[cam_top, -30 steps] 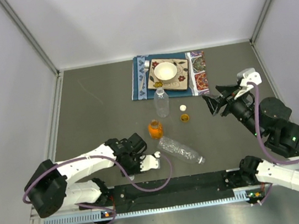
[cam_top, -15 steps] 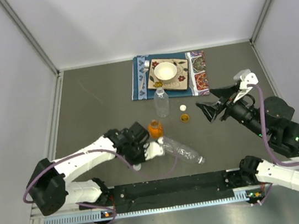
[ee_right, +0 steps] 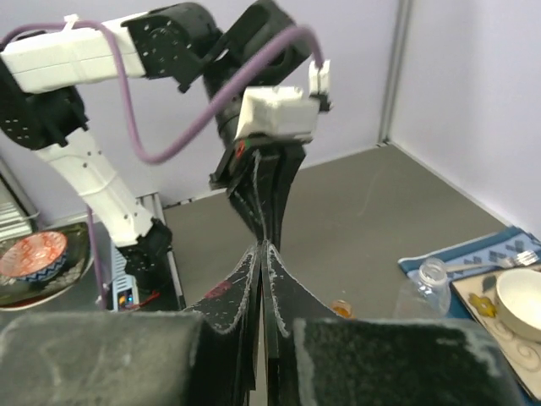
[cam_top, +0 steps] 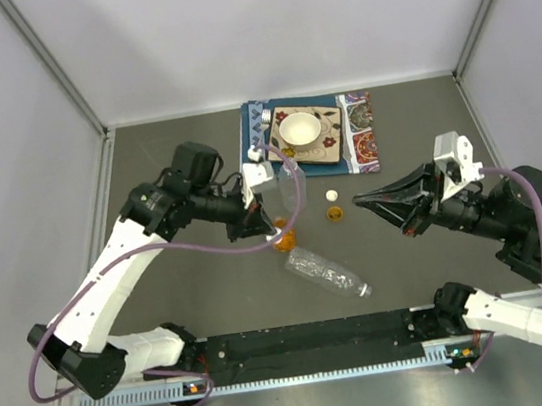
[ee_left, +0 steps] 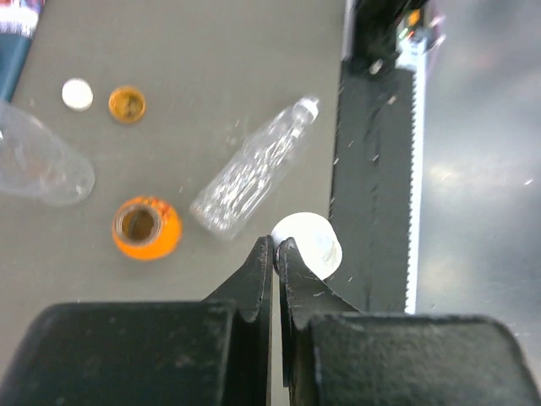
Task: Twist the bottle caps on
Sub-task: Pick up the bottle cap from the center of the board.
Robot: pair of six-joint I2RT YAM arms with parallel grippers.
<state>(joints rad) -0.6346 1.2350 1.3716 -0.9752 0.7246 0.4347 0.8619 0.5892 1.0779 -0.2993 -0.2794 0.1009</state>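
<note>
Since the cap (ee_left: 308, 245) is light and slick, left end effector (ee_left: 277, 247) pinching its rim looks sketchy; right end effector (ee_right: 264, 247) closed, empty.

A dark grey matte tabletop (cam_top: 410, 113) fills the floor of a boxed-in cell. Plain, pale lavender-white panels close it in: a far wall (cam_top: 266, 22), a left wall (cam_top: 8, 199) and a right wall (cam_top: 536, 75). Slim aluminium corner posts (cam_top: 49, 62) run along the seams where they meet. Along the near edge lies a black strip (cam_top: 310, 337), then a grey slotted cable duct (cam_top: 275, 374), then a glossy grey surface (cam_top: 360, 403) catching soft glare. The light is even, with only faint shadows.
</note>
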